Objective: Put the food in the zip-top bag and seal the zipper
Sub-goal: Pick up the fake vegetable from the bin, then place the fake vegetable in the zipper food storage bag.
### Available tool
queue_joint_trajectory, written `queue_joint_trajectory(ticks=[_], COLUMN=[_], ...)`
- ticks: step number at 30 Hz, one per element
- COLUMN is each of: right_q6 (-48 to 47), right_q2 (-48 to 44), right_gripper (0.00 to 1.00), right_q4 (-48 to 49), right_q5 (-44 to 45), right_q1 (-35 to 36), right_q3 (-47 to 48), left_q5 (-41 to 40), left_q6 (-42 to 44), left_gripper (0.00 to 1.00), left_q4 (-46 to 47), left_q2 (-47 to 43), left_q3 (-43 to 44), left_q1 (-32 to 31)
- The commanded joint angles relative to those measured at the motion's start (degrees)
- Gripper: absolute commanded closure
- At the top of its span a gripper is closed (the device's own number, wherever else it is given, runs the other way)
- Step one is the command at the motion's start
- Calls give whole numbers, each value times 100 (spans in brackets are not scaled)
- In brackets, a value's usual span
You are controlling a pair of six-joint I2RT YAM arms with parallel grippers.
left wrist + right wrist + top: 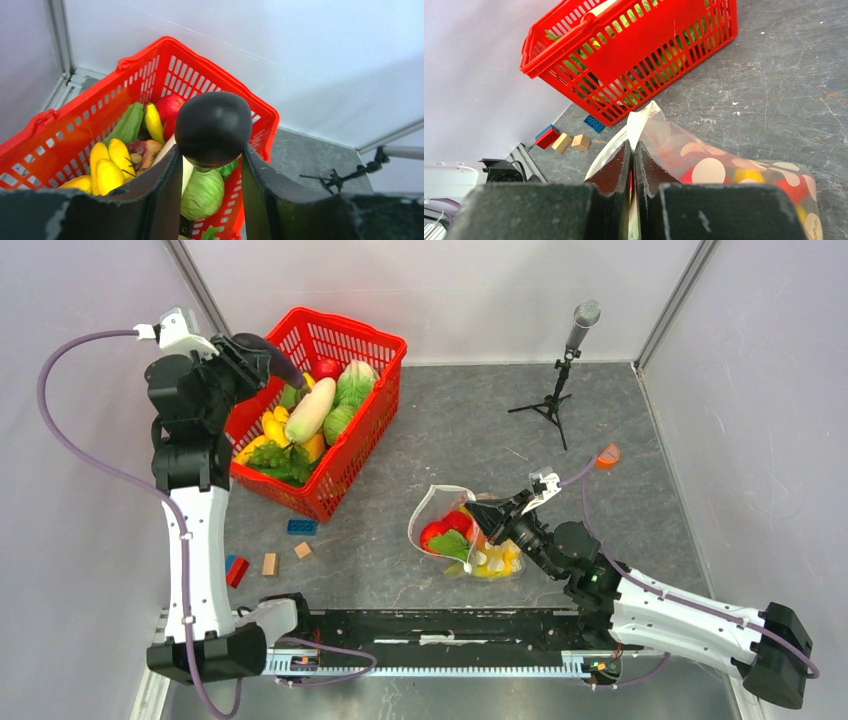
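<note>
My left gripper (262,358) is shut on a dark purple toy eggplant (285,370) and holds it above the red basket (390,340). In the left wrist view the eggplant (212,127) sits between the fingers (165,185). The dotted clear zip-top bag (450,502) lies mid-table with its mouth open to the left. It holds a red tomato (435,533), a green leaf (452,545) and yellow pieces (500,562). My right gripper (487,512) is shut on the bag's upper rim (644,112). The whitish zipper strip (606,155) curves left of my fingers.
The basket (150,55) holds bananas (107,165), a cabbage (202,192), a white radish (310,408) and other toy produce. A blue brick (301,527), wooden cubes (270,563) and a red-blue brick (235,570) lie left of the bag. A microphone tripod (555,400) stands at the back right.
</note>
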Motion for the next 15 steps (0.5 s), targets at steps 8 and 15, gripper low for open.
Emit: queue_joint_trajectory(ticks=[8, 15], right_q6=[6, -70], right_q2=[-53, -21], right_gripper=[91, 91], right_q4=[405, 397], right_q5=[33, 188], right_q1=[-16, -12], right_q3=[52, 169], left_q5=[2951, 2782], left_q6=[-1460, -1868], left_gripper=[98, 98], left_q4=[856, 1091], left_q2=[-650, -1566], left_q3=[-1107, -2301], left_q1=[-155, -1644])
